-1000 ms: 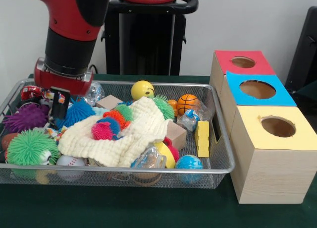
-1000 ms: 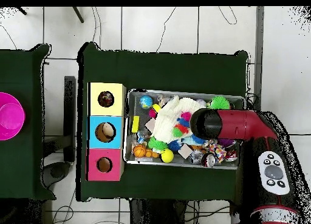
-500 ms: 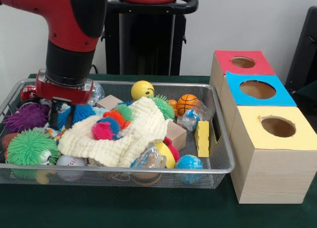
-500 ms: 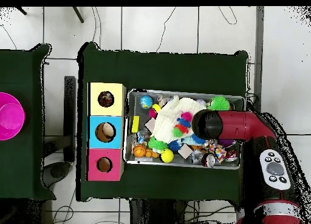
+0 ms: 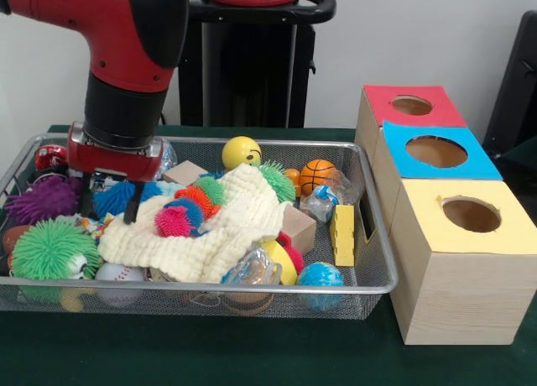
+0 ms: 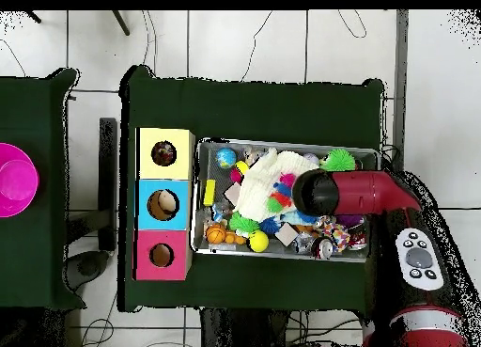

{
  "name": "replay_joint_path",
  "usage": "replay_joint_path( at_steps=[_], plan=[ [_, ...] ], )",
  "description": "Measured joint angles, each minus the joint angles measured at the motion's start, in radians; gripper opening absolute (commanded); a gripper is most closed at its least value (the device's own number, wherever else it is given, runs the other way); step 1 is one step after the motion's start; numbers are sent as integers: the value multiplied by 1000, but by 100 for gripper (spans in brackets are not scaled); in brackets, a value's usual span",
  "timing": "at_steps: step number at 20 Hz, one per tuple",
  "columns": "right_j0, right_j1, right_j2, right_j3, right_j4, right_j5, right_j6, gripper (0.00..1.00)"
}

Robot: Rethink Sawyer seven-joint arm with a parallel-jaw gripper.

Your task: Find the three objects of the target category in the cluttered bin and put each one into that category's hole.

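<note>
Your gripper (image 5: 107, 206) is down in the left end of the bin (image 5: 369, 235), right over the blue spiky ball (image 5: 113, 196). The fingers (image 5: 131, 210) are spread wide with nothing pinched. One tip sits on each side of that ball, but you can't tell whether they're actually touching it. From overhead the arm (image 6: 362, 193) covers the gripper completely, so that view is no help.

For the spotted cloth, only one piece (image 5: 96, 227) looks like a match. It's a scrap of white with coloured dots poking out just below the gripper, squeezed between the green spiky ball (image 5: 49, 248) and the big cream cloth (image 5: 210, 231). Overhead there's a dotted patch (image 6: 333, 233) right beside the arm, toward the robot's side of the bin (image 6: 282, 142). You can't pick out any other spotted bits under the clutter.

The cream cloth is draped across the middle of the bin, with a pink spiky ball (image 5: 173, 221) sitting on it.

The hole (image 5: 471, 214) in the yellow box is well off to the right, outside the bin, and it's the nearest of the three boxes. Overhead, the yellow box's hole (image 6: 163, 154) is at the top of that row.
</note>
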Motion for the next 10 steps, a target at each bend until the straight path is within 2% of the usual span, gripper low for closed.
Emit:
replay_joint_path(
  at_steps=[10],
  plan=[
    [36, -14, -8, -1, -43, 0, 0, 100]
  ],
)
